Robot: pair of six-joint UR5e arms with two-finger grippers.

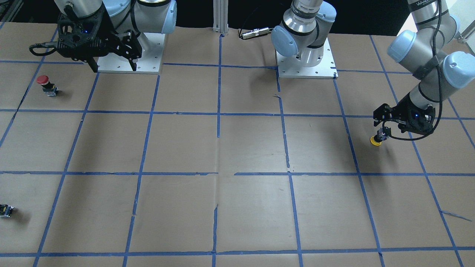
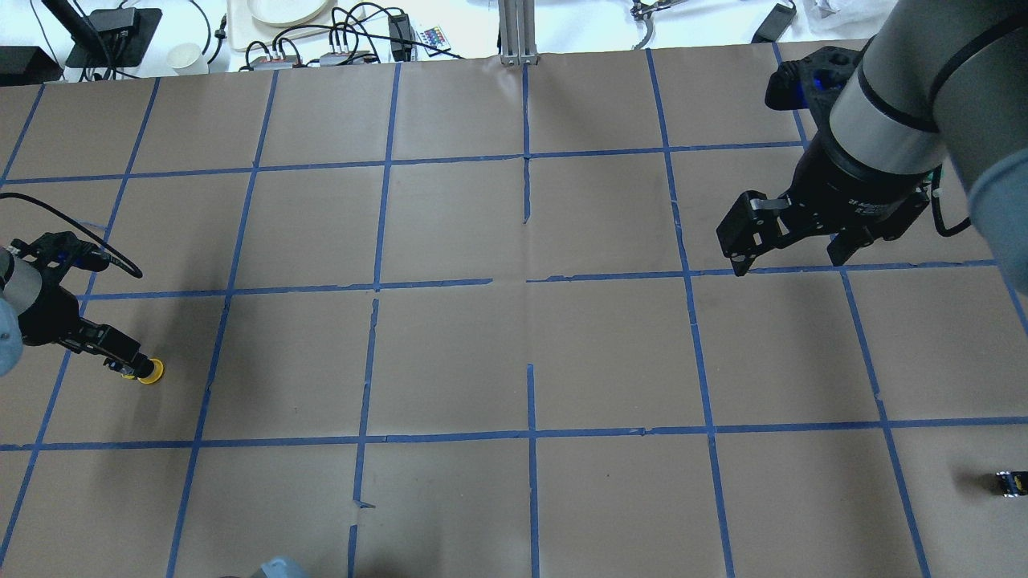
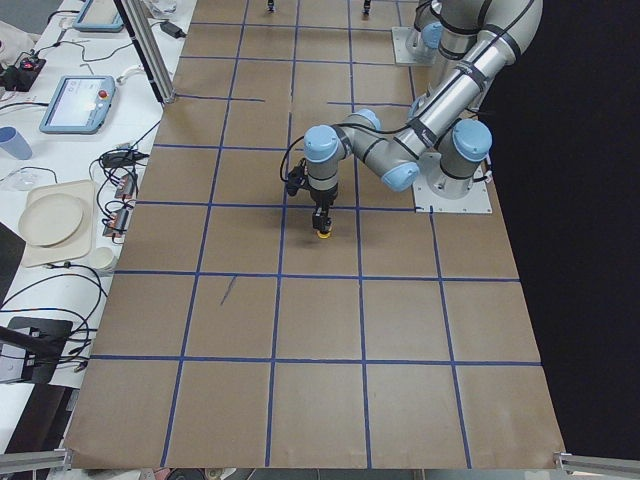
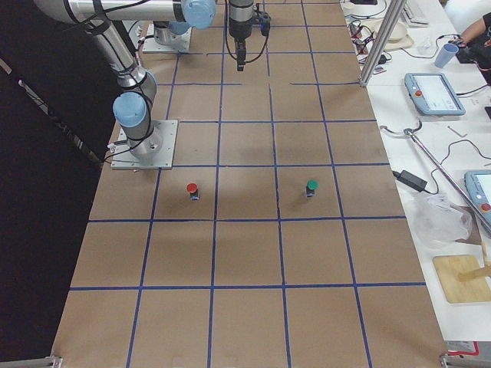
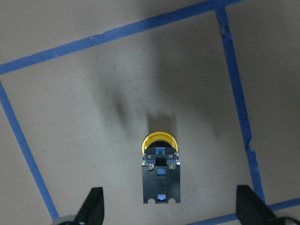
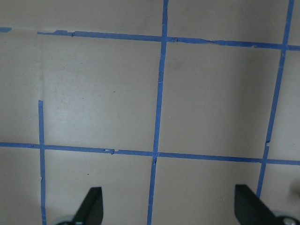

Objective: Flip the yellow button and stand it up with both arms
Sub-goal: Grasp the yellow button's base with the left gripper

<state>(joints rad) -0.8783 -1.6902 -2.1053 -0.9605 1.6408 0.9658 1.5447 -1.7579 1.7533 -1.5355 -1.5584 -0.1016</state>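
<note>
The left gripper [image 1: 383, 131] hung with jaws apart above the cap-down yellow button [image 5: 159, 176], while the right gripper [image 2: 785, 263], likewise spread, hovered far from that button.

Yellow button [image 5: 159, 176]: yellow mushroom cap, black boxy body; cap down on the paper, body up.
Place: inside a taped square, below the left gripper's [image 5: 169, 191] spread fingers.
Right gripper [image 2: 787, 265]: jaws apart, far off.
</note>
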